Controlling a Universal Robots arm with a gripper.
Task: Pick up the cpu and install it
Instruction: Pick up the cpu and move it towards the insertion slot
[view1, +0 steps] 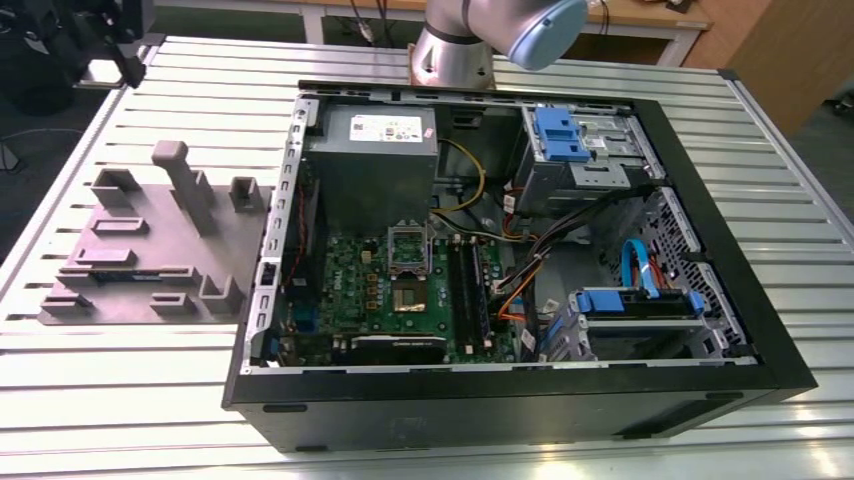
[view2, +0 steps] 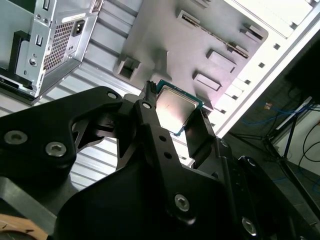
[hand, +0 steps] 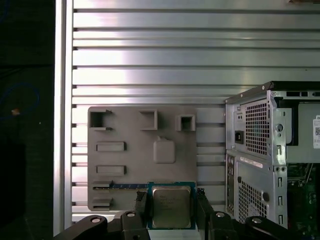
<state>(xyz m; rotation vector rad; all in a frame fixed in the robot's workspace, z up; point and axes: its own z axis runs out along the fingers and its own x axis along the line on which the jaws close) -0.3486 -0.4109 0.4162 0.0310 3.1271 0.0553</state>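
The cpu (hand: 171, 206) is a small square chip with a silver metal top and a thin green rim. My gripper (hand: 171, 205) is shut on it, one black finger (hand: 204, 207) on each of two opposite edges. In the second wrist view the cpu (view2: 175, 107) sits tilted between the fingertips of the gripper (view2: 176, 108), high above the grey fixture plate (view2: 165, 35). In the exterior view the arm (view1: 467, 40) reaches in at the top left, above the far left edge of the table. The green motherboard (view1: 400, 290) lies inside the case, with its socket (view1: 410, 295) uncovered.
The grey fixture plate (view1: 147, 240) with raised blocks and slots lies on the slatted metal table (view1: 120, 400), at the exterior view's left of the case. Inside the case are a grey power supply (view1: 371, 150), black memory sticks (view1: 463, 285), loose cables (view1: 534, 250) and blue drive bays (view1: 561, 135).
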